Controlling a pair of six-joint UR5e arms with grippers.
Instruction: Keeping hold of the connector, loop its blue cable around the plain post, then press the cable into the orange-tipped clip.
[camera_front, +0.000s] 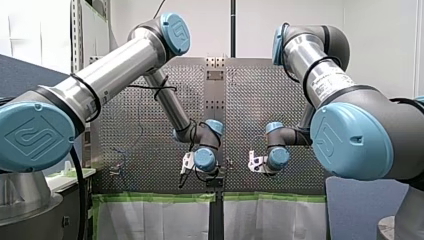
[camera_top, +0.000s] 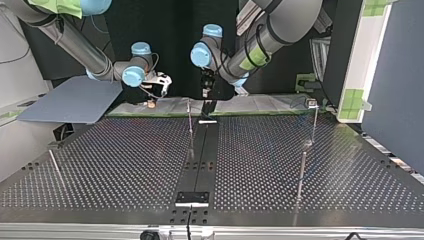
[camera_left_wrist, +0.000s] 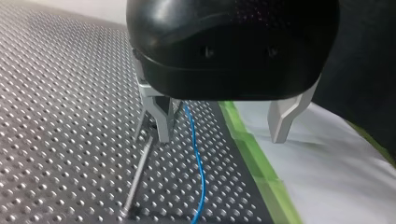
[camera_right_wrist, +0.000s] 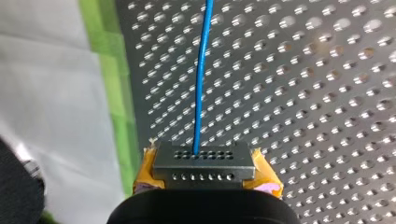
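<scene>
- At top view's upper left, my right tool (camera_right_wrist: 205, 175) clamps the connector (camera_right_wrist: 205, 161).
- Likely light, limp blue cable (camera_right_wrist: 201, 70); guide it near connector.
- My left tool (camera_left_wrist: 220, 137): fingers apart.

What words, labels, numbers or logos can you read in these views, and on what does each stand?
No text can be quoted.
White label on my right arm: print too blurred to read.
Blue joint caps: a raised logo, no clear letters.
Connector in my right gripper: only rows of holes, no print.
</scene>
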